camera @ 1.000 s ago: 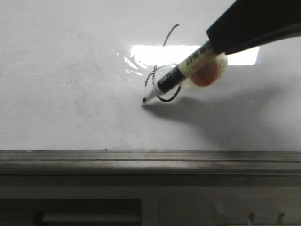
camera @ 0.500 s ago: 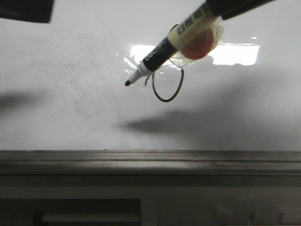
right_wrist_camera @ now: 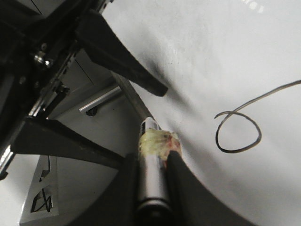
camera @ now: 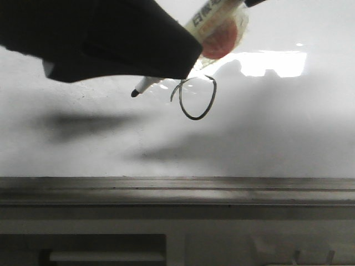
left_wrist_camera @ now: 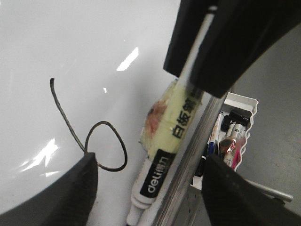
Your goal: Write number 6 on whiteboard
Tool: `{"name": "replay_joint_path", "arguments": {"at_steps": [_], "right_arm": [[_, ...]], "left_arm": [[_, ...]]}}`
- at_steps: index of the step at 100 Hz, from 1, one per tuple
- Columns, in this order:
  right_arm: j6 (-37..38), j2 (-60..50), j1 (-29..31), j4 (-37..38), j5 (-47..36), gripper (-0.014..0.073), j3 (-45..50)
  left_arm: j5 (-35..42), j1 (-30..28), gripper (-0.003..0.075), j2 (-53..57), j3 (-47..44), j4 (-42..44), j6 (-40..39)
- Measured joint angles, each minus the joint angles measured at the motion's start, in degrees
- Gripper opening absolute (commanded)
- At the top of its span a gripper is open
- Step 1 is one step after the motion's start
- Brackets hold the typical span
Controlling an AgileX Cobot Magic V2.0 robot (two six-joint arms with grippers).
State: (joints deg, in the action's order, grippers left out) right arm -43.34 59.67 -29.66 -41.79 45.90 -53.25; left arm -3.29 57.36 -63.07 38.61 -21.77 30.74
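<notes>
The number 6 (camera: 197,100) is a thin black loop with a tail on the whiteboard (camera: 277,138); its upper tail is hidden in the front view. It also shows in the left wrist view (left_wrist_camera: 106,153) and the right wrist view (right_wrist_camera: 237,134). My right gripper (right_wrist_camera: 153,157) is shut on a marker (camera: 213,22) and holds it in the air above the board, its tip (camera: 134,93) left of the loop. My left gripper (left_wrist_camera: 150,188) is open, its fingers (camera: 122,44) on either side of the marker's front end (left_wrist_camera: 162,169) without touching it.
The board's grey metal rail (camera: 177,188) runs along its near edge. A white tray (left_wrist_camera: 235,136) holding several pens sits beyond the rail. A bright light glare (camera: 274,64) lies on the board to the right of the loop.
The marker has lifted off the board and moved up and to the left. My left gripper has come in from the upper left and now straddles the marker's front end.
</notes>
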Motion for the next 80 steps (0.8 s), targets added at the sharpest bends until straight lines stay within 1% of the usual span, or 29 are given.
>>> {"name": "replay_joint_path", "arguments": {"at_steps": [29, 38, 46, 48, 53, 55, 60, 65, 70, 75, 80], "right_arm": [[0.0, 0.0, 0.0, 0.0, 0.3, -0.0045, 0.0], [0.0, 0.0, 0.0, 0.0, 0.3, -0.0045, 0.0], [0.0, 0.0, 0.0, -0.1, 0.1, -0.0029, 0.0], [0.0, 0.0, 0.0, -0.1, -0.1, -0.0013, 0.0], [0.0, 0.0, 0.0, -0.2, -0.1, 0.0047, 0.0], [0.0, 0.0, 0.0, -0.4, -0.1, 0.0097, 0.0], [0.0, 0.0, 0.0, -0.5, -0.1, 0.0188, 0.0], [0.0, 0.0, 0.0, -0.5, -0.2, 0.0321, 0.0], [0.0, 0.0, 0.0, -0.5, 0.3, 0.0407, 0.0], [0.0, 0.0, 0.0, -0.5, 0.7, 0.0446, 0.0], [0.0, 0.0, 0.0, -0.5, 0.8, 0.0448, 0.0]], "left_arm": [[0.1, 0.0, 0.0201, -1.3, 0.6, 3.1, 0.0], [0.1, 0.0, 0.0116, -1.3, 0.6, 3.5, 0.0], [0.1, 0.1, 0.0010, -1.3, 0.6, 3.6, 0.0], [0.1, 0.1, -0.0019, -1.3, 0.6, 3.8, 0.4], [-0.3, 0.2, -0.0020, -1.3, 0.6, 4.3, 1.0], [-0.4, 0.2, -0.0020, -1.3, 0.6, 4.5, 1.2], [-0.5, 0.3, -0.0020, -1.3, 0.6, 4.6, 1.2], [-0.5, 0.3, -0.0020, -1.3, 0.6, 4.6, 1.2], [-0.5, 0.3, -0.0020, -1.3, 0.6, 4.4, 1.1], [-0.3, 0.3, -0.0020, -1.3, 0.6, 4.1, 1.0], [-0.2, 0.2, -0.0020, -1.3, 0.6, 3.5, 1.0]]}}
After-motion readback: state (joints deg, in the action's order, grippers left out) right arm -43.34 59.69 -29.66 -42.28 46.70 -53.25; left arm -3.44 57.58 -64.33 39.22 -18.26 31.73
